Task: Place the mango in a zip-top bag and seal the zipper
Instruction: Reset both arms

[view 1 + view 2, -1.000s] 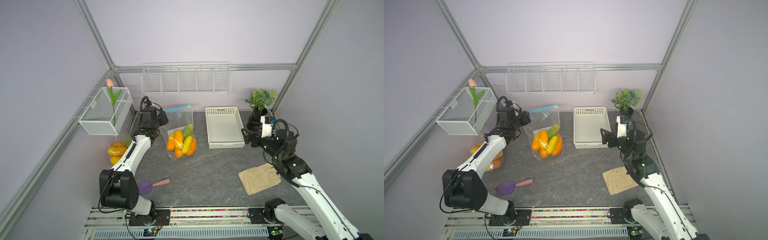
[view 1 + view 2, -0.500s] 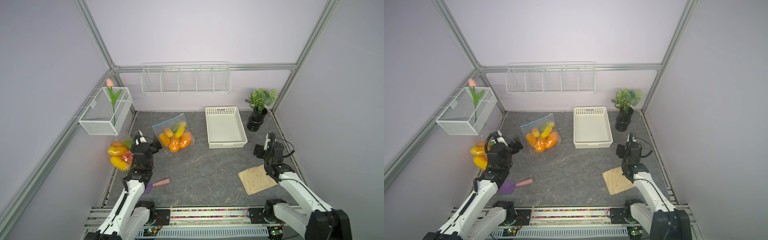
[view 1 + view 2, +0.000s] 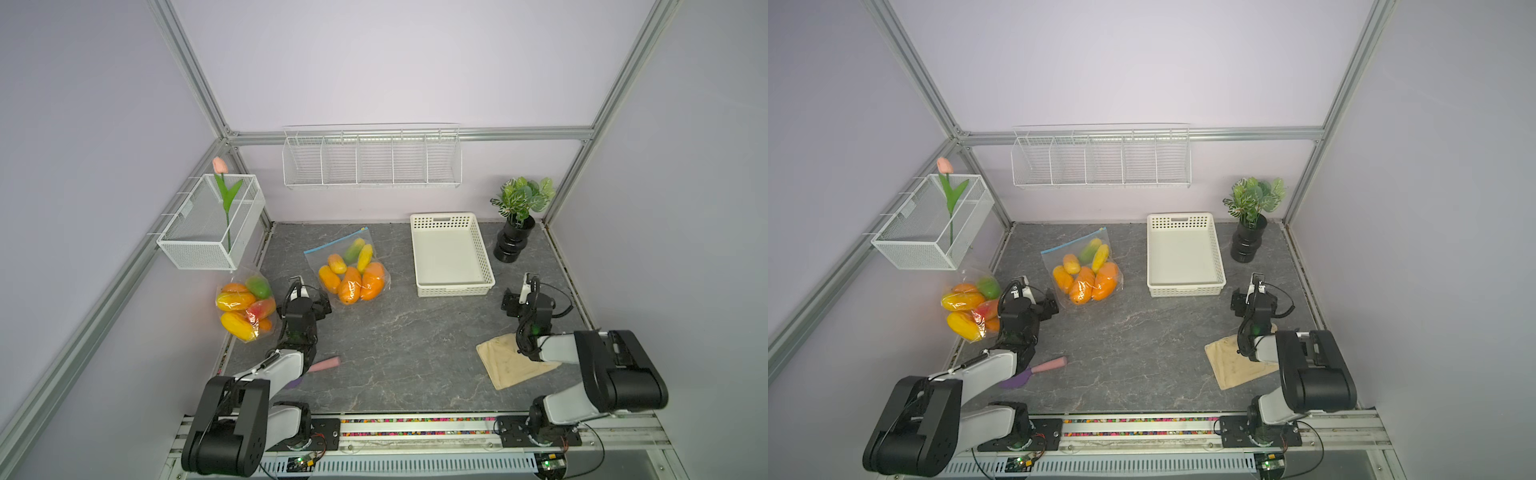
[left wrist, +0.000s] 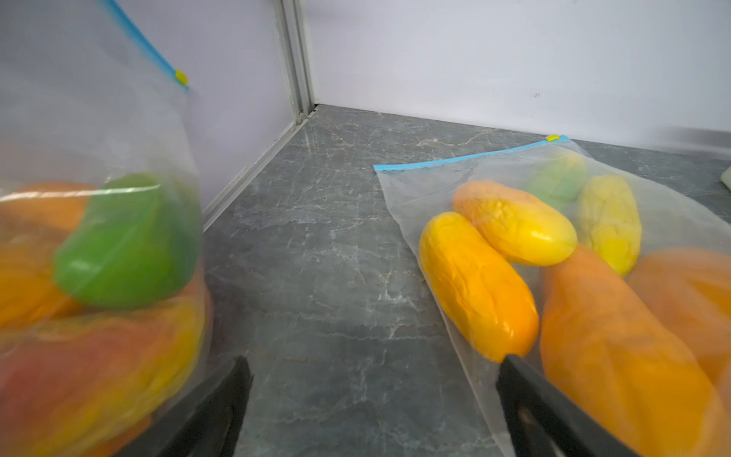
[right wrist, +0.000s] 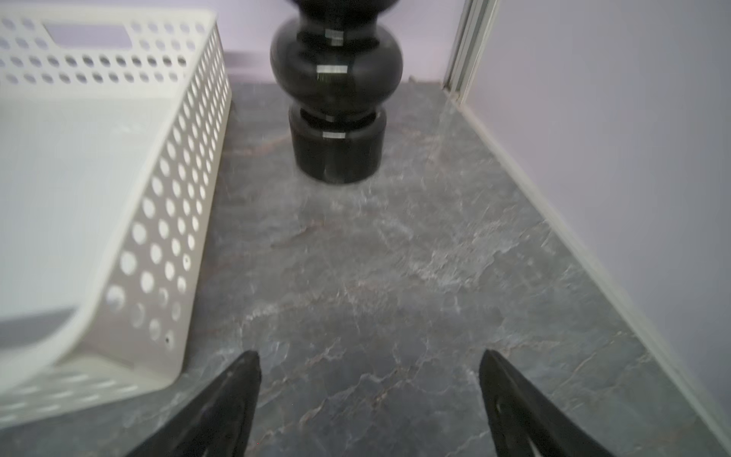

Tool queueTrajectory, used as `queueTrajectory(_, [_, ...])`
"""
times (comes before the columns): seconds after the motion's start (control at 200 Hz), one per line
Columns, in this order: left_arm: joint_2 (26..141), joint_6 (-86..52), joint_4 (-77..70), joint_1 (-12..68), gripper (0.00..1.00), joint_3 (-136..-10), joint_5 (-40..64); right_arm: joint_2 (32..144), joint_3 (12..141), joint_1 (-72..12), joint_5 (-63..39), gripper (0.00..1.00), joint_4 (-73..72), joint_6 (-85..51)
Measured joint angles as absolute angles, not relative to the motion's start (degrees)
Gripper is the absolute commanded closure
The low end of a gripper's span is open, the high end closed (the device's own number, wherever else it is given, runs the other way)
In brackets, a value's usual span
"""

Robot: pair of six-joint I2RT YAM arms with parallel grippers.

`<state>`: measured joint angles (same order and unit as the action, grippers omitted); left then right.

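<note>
**While nothing is gripped, mangoes (image 3: 350, 289) lie bagged**

In both top views we see the zip-top bag (image 3: 356, 249) flat on the table (image 3: 407, 340), orange, yellow and green mangoes inside, beside the left gripper (image 3: 323, 306). Left wrist: its jaws wide, empty. Right wrist: the right gripper (image 5: 368, 360) spread, empty

Clear crinkled plastic bag (image 3: 347, 270); glossy black vase (image 5: 336, 91); matt marbled tabletop (image 3: 407, 340).

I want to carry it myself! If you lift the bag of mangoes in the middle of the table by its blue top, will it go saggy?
Probably saggy: the bag is thin, wrinkled clear plastic. The mangoes lie loose, spread through most of the bag, so they would likely slide and bunch up. Several together probably feel heavy.
</note>
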<state>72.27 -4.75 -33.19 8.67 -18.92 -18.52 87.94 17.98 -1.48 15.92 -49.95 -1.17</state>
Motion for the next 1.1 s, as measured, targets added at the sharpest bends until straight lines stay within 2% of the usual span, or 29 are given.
queueTrajectory(0.385, [75.26, -1.3, -33.28, 7.81, 0.0, -23.07, -12.67, 88.14, 19.46, -1.21, 15.18, 0.11, -51.92, -1.02])
queueTrajectory(1.1, [68.75, -1.28, -40.47, 7.81, 0.0, -14.81, -2.5, 88.14, 19.51, -1.21, 15.18, 0.11, -51.9, -1.02])
